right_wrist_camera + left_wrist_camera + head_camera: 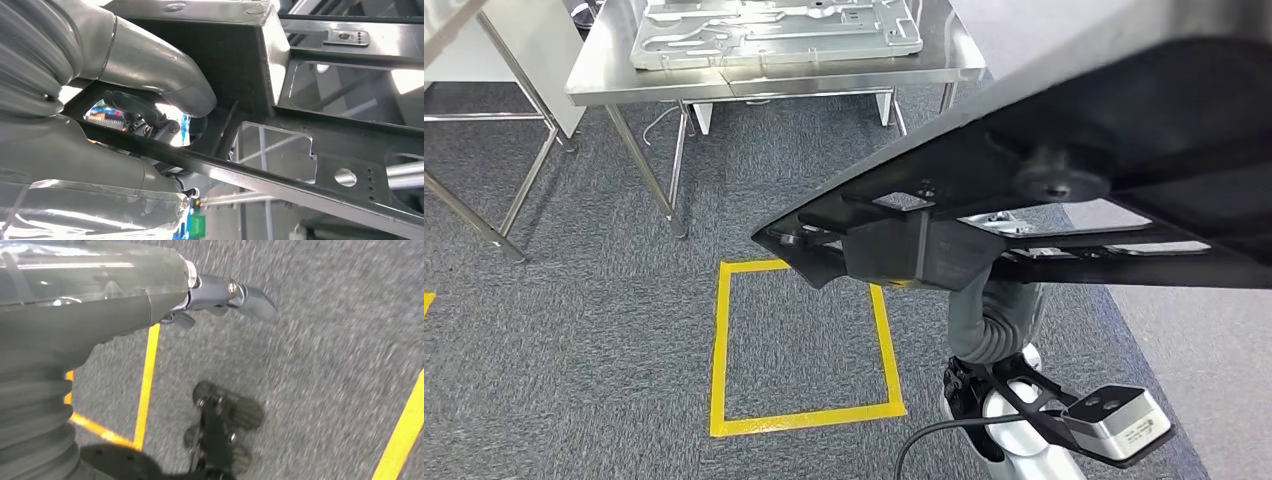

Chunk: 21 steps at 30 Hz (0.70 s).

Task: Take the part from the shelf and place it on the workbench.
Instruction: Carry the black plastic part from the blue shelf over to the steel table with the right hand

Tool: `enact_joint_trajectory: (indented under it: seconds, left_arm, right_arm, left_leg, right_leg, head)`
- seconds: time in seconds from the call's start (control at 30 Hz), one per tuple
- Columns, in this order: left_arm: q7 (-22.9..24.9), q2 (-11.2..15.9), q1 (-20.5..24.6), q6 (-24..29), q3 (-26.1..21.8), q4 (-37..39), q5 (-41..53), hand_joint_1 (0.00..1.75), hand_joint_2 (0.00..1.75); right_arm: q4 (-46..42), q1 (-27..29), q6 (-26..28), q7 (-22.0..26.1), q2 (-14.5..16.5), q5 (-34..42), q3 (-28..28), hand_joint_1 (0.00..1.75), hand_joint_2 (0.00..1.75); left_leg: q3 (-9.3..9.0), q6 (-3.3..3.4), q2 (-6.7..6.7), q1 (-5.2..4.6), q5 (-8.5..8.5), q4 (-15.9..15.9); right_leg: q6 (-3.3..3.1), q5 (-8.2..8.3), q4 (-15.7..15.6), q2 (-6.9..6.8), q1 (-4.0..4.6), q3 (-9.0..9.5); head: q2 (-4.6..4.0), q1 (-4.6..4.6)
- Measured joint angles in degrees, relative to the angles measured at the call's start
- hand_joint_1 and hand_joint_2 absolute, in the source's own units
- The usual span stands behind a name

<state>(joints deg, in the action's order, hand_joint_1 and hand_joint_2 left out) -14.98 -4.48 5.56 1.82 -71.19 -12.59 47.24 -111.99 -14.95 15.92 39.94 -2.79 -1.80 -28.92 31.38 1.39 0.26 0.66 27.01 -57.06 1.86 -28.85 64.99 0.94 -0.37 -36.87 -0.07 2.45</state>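
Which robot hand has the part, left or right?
The right robot hand: it grips the dark metal part, carried above the carpet. The left robot hand holds nothing.

part (1124, 150) dark, tilted (close to camera) | workbench (604, 70) ahead | yellow floor square (799, 345)

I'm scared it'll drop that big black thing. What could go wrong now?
The right hand alone seems to hold the wide dark part near one end, so it could tip or slip. The part also blocks much of the head view, so it might bump the workbench. That workbench already carries a metal panel, leaving less room.
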Motion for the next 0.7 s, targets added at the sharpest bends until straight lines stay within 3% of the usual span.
enact_joint_trajectory:
  seconds: [0.07, 0.1, 0.13, 0.23, 0.3, 0.4, 0.43, 0.5, 0.57, 0.6, 0.63, 0.67, 0.7]
  left_arm:
    - [0.0, 0.0, 0.0, 0.0, 0.0, 0.0, 0.1, 0.0, 1.75]
    - [0.0, 0.0, -0.1, -0.1, 0.0, 0.0, 0.1, 0.0, 1.75]
    - [0.0, 0.0, -0.1, -0.1, 0.0, 0.0, 0.2, 0.0, 1.75]
    - [0.1, 0.0, -0.2, -0.1, 0.0, 0.0, 0.2, 0.0, 1.75]
    - [0.1, 0.0, -0.1, -0.1, 0.0, 0.0, 0.2, 0.0, 1.75]
    - [0.0, 0.1, -0.1, -0.1, 0.0, 0.0, 0.3, 0.0, 1.75]
    - [0.0, 0.1, 0.0, -0.1, 0.0, 0.0, 0.3, 0.0, 1.75]
    - [0.0, 0.1, 0.1, -0.1, 0.0, 0.0, 0.3, 0.0, 1.75]
    - [-0.1, 0.0, 0.0, -0.1, 0.0, 0.0, 0.3, 0.0, 1.75]
    - [-0.1, 0.0, -0.1, -0.1, 0.0, 0.0, 0.4, 0.0, 1.75]
    - [-0.1, 0.1, -0.3, -0.1, 0.0, 0.0, 0.3, 0.0, 1.75]
    - [-0.1, 0.1, -0.3, -0.1, 0.0, 0.0, 0.3, 0.0, 1.75]
    - [0.0, 0.1, -0.4, -0.1, 0.0, 0.0, 0.3, 0.0, 1.75]
  right_arm:
    - [0.0, 0.2, 0.3, 0.0, 0.0, -0.1, -0.1, 1.75, 1.75]
    - [0.0, 0.3, 0.4, 0.0, 0.0, -0.1, -0.2, 1.75, 1.75]
    - [0.0, 0.4, 0.5, 0.0, 0.0, -0.1, -0.2, 1.75, 1.75]
    - [-0.1, 0.5, 0.5, 0.0, 0.0, -0.1, -0.3, 1.75, 1.75]
    - [-0.1, 0.5, 0.5, 0.0, 0.0, -0.1, -0.4, 1.75, 1.75]
    - [-0.2, 0.7, 0.6, 0.0, 0.0, -0.2, -0.4, 1.75, 1.75]
    - [-0.3, 0.7, 0.6, 0.0, 0.0, -0.2, -0.4, 1.75, 1.75]
    - [-0.5, 0.7, 0.6, 0.0, 0.0, -0.2, -0.4, 1.75, 1.75]
    - [-0.6, 0.8, 0.5, 0.0, 0.0, -0.2, -0.4, 1.75, 1.75]
    - [-0.6, 0.9, 0.5, 0.0, 0.0, -0.2, -0.4, 1.75, 1.75]
    - [-0.6, 0.9, 0.5, 0.0, 0.0, -0.2, -0.4, 1.75, 1.75]
    - [-0.6, 0.9, 0.5, 0.0, 0.0, -0.2, -0.4, 1.75, 1.75]
    - [-0.6, 0.9, 0.5, 0.0, 0.0, -0.2, -0.4, 1.75, 1.75]
  left_leg:
    - [-0.19, 0.07, 0.13, -0.02, 0.28, 0.0]
    - [-0.37, 0.03, 0.19, -0.02, 0.52, -0.1]
    - [-0.69, -0.09, 0.21, 0.01, 0.82, -0.1]
    - [-2.35, -0.72, 0.26, 0.11, 2.08, 0.0]
    - [-3.04, -1.43, 0.42, 0.04, 2.9, 0.1]
    - [-3.72, -2.46, 0.65, -0.01, 3.34, -0.7]
    - [-3.21, -2.68, 0.58, 0.05, 3.11, -2.3]
    - [0.4, -3.01, 0.4, 0.16, 3.35, -8.4]
    - [5.72, -3.22, 0.34, 0.14, 5.92, -15.4]
    - [7.88, -3.18, 0.33, 0.1, 7.47, -17.4]
    - [9.33, -3.02, 0.32, 0.02, 8.5, -17.8]
    - [9.9, -2.72, 0.3, -0.12, 8.49, -16.4]
    - [9.85, -2.25, 0.27, -0.32, 7.23, -13.8]
  right_leg:
    - [0.6, -2.87, 7.1, -0.25, -0.28, -4.18]
    - [0.76, -3.14, 9.0, -0.31, -0.41, -5.56]
    - [0.8, -2.26, 8.8, -0.41, -0.52, -5.84]
    - [0.26, 3.61, -1.4, -1.12, -0.59, -1.67]
    - [-0.62, 4.14, -5.7, -1.65, -0.23, 0.2]
    - [-2.25, 3.4, -6.1, -1.37, -0.07, 1.09]
    - [-2.7, 3.07, -6.2, -1.23, -0.13, 1.7]
    - [-3.37, 2.19, -6.3, -1.1, -0.12, 3.04]
    - [-3.79, 0.98, -6.3, -0.87, 0.1, 4.36]
    - [-3.91, 0.32, -6.3, -0.66, 0.25, 5.14]
    - [-3.98, -0.4, -6.3, -0.43, 0.42, 6.07]
    - [-4.01, -1.16, -6.3, -0.23, 0.58, 7.1]
    - [-4.02, -1.95, -6.4, -0.11, 0.75, 8.19]
  head:
    - [0.0, 0.01]
    - [0.0, 0.01]
    - [0.0, 0.02]
    - [0.0, 0.0]
    - [0.01, 0.0]
    - [0.01, 0.01]
    - [0.01, 0.02]
    - [0.01, 0.02]
    - [0.01, 0.02]
    - [0.01, 0.02]
    - [0.01, 0.02]
    - [0.0, 0.02]
    - [0.0, 0.02]
